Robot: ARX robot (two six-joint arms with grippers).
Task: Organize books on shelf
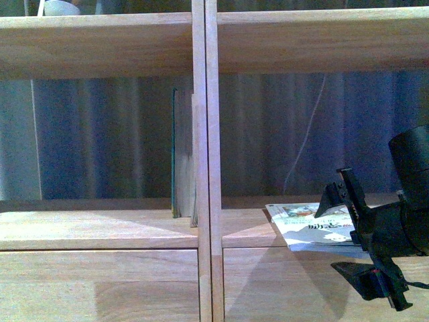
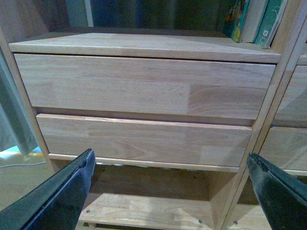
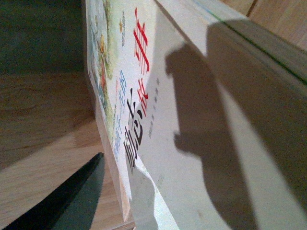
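Observation:
A floppy white softcover book (image 1: 310, 226) with colourful pictures lies flat on the shelf (image 1: 100, 228), in the right compartment, its near edge overhanging the front. My right gripper (image 1: 353, 235) is open at that overhanging edge, one finger above it and one below. In the right wrist view the book's cover (image 3: 192, 120) fills the frame and only one dark finger (image 3: 72, 201) shows, beside the book's edge. Thin books (image 1: 182, 157), one teal, stand upright against the central divider (image 1: 205, 161). My left gripper (image 2: 170, 191) is open and empty, low in front of the drawer fronts (image 2: 144, 86).
In the left wrist view the upright books (image 2: 254, 19) show above the two stacked drawers. Below them is a low open gap with a wooden base board (image 2: 144, 211). A white cord (image 1: 305, 147) hangs behind the right compartment. An upper shelf board (image 1: 100, 43) spans overhead.

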